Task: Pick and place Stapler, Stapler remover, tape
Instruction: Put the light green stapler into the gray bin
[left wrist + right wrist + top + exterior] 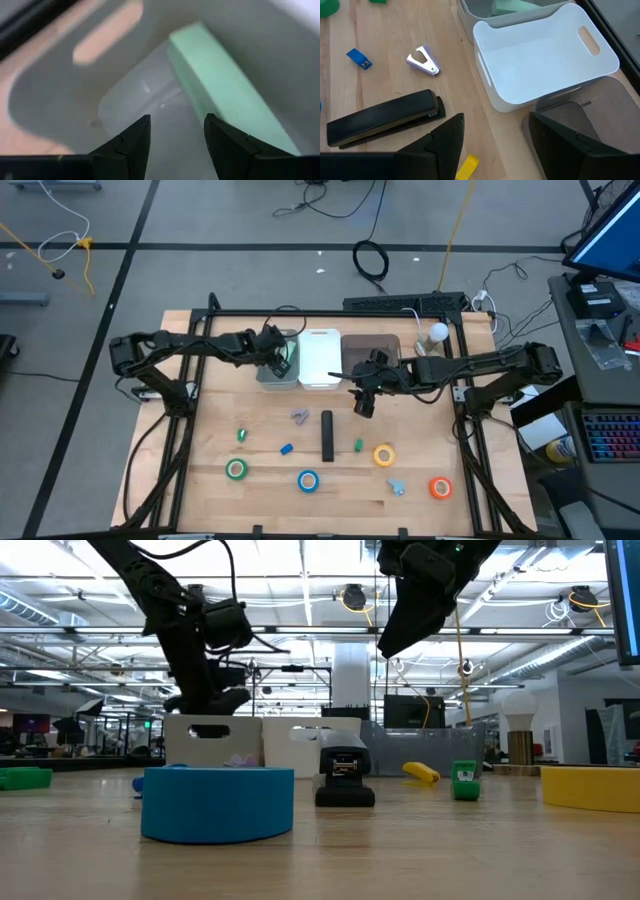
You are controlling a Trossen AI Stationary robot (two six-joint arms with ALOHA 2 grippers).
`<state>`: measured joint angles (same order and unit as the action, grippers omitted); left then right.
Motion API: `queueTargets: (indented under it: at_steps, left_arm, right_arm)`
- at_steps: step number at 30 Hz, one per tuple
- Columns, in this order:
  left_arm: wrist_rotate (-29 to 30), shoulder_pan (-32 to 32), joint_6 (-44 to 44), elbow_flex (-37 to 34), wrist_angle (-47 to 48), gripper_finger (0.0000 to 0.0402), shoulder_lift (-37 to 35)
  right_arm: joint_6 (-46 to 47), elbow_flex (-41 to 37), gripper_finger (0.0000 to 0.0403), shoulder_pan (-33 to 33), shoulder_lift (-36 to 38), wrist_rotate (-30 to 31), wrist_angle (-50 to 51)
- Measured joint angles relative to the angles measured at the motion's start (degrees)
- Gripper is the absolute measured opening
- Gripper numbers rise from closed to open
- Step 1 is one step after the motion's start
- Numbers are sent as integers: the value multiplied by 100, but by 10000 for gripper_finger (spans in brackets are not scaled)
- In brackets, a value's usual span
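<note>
Low view: both arms cut off at 12 o'clock edge. Yellow tape roll (592, 787) cut off at 3 o'clock edge; green roll (22, 777) cut at 9 o'clock edge. Blue roll (217, 802) hides lower part of grey bin (212, 739).

Left wrist view: pale green block (220, 85) in bin runs out of pic toward 4 o'clock; blurred, can't tell what it is.

Right wrist view: black stapler (385, 118) in full view, clear of the gripper's own finger; small yellow item (467, 166) mostly hidden, cut at 6 o'clock edge. Brown bin (600, 107) cut at 3 o'clock.

High view: small bits around stapler too small to ID.
</note>
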<state>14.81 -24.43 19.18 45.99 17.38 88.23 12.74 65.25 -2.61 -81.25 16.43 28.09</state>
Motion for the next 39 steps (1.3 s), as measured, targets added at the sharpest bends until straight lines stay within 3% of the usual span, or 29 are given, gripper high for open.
queueTargets:
  at_steps: [12,31,39]
  left_arm:
    - [12,-57,-107,158,496,186,-2]
    - [-820,-25,-181,154,307,186,-2]
    - [-688,73,-186,152,426,186,-2]
  right_arm:
    - [-38,0,215,0,0,2,0]
    - [-120,0,215,0,0,0,-2]
    - [-126,0,215,0,0,0,-2]
